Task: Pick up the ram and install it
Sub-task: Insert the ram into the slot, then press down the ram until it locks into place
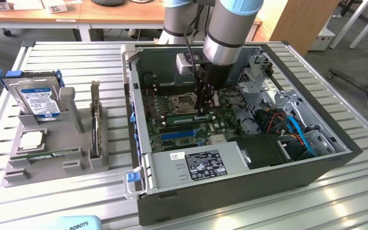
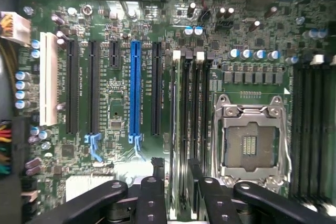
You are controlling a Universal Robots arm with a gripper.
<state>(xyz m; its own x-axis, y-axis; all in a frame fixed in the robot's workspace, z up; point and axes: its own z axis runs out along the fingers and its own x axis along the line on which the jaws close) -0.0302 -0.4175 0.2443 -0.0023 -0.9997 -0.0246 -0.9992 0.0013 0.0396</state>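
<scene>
My gripper point(image 2: 176, 167) hung with jaws parted, straddling the ram point(image 2: 182, 114), whose length ran alongside the socket point(image 2: 251, 145), just beside it.

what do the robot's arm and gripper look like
The arm is a silver-grey tube with light blue joint caps and a black band above its black wrist. A thin black cable runs down beside it. The gripper has black linkage fingers dotted with round screw holes.
</scene>
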